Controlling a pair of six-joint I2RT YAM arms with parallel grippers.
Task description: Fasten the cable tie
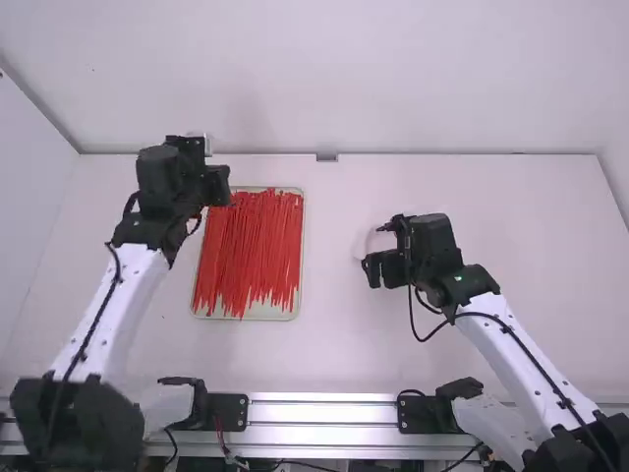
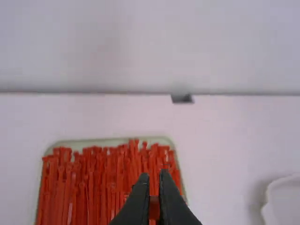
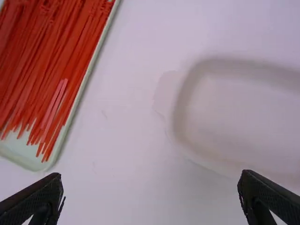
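Note:
A thick pile of red cable ties lies on a pale green tray left of the table's middle. My left gripper hangs over the pile's far end. In the left wrist view its fingers stand almost together, with a bit of red cable tie pinched between them above the pile. To the right of the tray my right gripper is wide open and holds nothing. Its fingers stand over bare table, between the tray and a white dish.
The white dish sits just beyond the right gripper. A small grey bracket marks the table's far edge at the back wall. Bare table stretches to the right of the dish and in front of the tray.

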